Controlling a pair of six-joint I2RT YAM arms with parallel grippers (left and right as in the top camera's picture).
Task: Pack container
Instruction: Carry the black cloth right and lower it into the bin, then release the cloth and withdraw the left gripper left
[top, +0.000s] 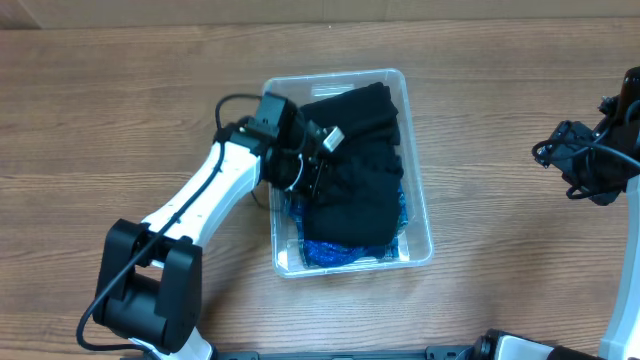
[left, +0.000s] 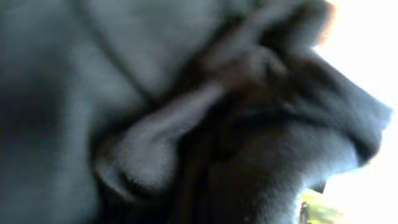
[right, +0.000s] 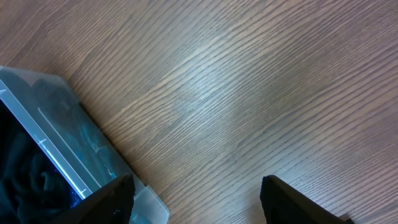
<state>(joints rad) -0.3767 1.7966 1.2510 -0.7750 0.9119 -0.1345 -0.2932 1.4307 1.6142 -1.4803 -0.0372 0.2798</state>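
My left gripper (top: 318, 160) reaches into the container (top: 421, 210), a clear bin at the middle of the wooden table (top: 120, 120), at the black garment (top: 355, 190) heaped over blue cloth (top: 335, 253). My left wrist camera shows only blurred dark fabric, so I cannot tell how far those jaws are parted or whether they grip anything. My right gripper (right: 196, 196) hangs over the wood well to the container's right, fingers spread wide, holding nothing.

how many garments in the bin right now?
2 visible: a black garment on top, filling most of the bin, and a blue garment under it, showing at the near end and the right side. More may be hidden beneath.
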